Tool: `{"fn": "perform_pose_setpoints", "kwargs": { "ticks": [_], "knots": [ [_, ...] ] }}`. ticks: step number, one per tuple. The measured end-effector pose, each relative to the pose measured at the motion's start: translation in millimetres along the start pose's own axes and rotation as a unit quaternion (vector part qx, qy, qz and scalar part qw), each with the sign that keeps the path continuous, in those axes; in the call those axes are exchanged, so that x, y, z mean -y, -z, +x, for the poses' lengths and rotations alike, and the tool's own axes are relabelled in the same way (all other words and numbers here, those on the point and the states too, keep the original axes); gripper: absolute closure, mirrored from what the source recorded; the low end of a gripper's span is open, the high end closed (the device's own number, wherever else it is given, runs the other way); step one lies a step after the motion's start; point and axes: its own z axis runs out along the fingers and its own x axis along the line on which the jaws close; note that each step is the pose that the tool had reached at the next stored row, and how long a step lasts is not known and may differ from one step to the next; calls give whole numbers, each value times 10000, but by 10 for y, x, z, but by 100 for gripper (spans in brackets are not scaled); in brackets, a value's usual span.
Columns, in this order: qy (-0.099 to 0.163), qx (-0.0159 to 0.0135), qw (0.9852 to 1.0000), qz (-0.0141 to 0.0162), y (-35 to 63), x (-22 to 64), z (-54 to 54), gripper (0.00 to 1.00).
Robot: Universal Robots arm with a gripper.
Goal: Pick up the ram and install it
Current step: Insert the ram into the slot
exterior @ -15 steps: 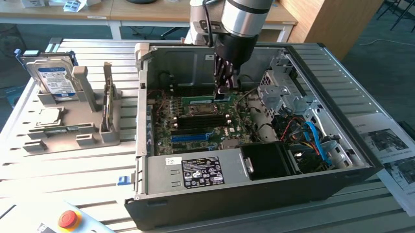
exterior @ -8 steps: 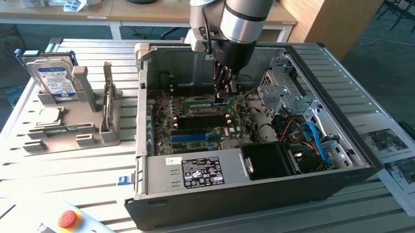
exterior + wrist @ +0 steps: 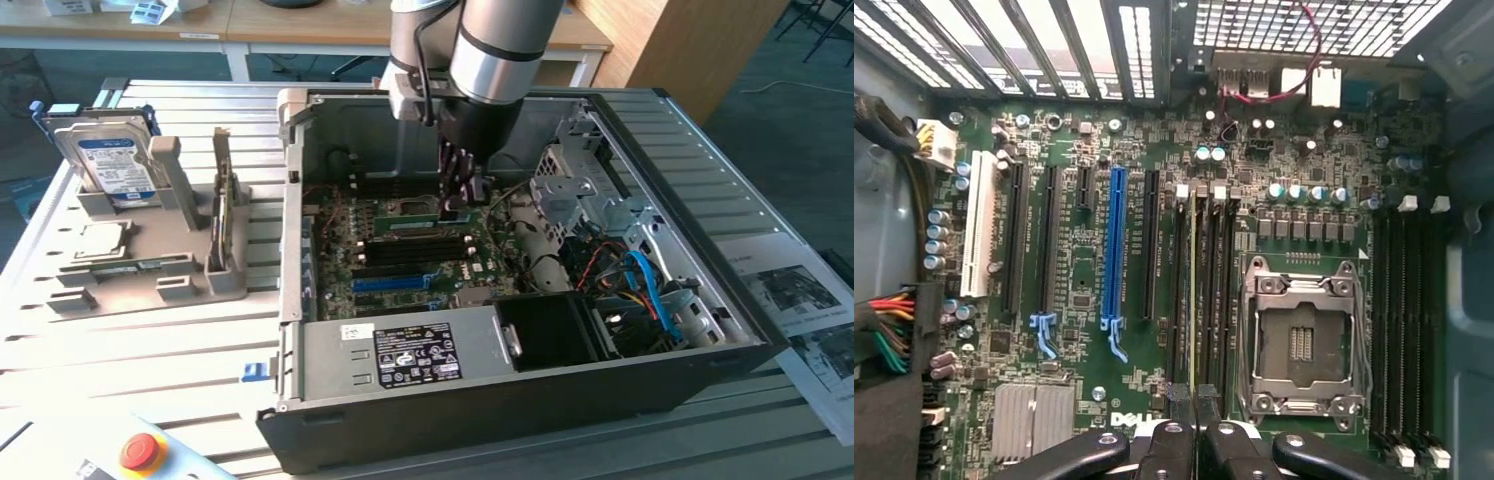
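We hold the ram point(image 3: 1192, 290) pinched edge-on in the jaws of the gripper point(image 3: 457, 205), just above the black memory slots point(image 3: 1211, 300) beside the empty processor socket point(image 3: 1301, 335); we judge it must stand parallel to one slot, and the press must be even at both ends

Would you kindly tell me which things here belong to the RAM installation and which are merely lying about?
Part of the job:
- ram, edge-on in the shut gripper
- black memory slots
- motherboard

Lying about:
- hard drive
- upright card
- square silver chip
- red button
- printed sheets
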Motion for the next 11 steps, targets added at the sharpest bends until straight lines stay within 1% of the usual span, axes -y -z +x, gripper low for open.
{"fn": "perform_pose_setpoints", "kwargs": {
  "ticks": [8, 11],
  "knots": [
    [0, -1, 10000, 5, -141, 10, 2, 88],
    [0, -3, 10000, 5, -143, 10, 2, 88]
  ]
}}
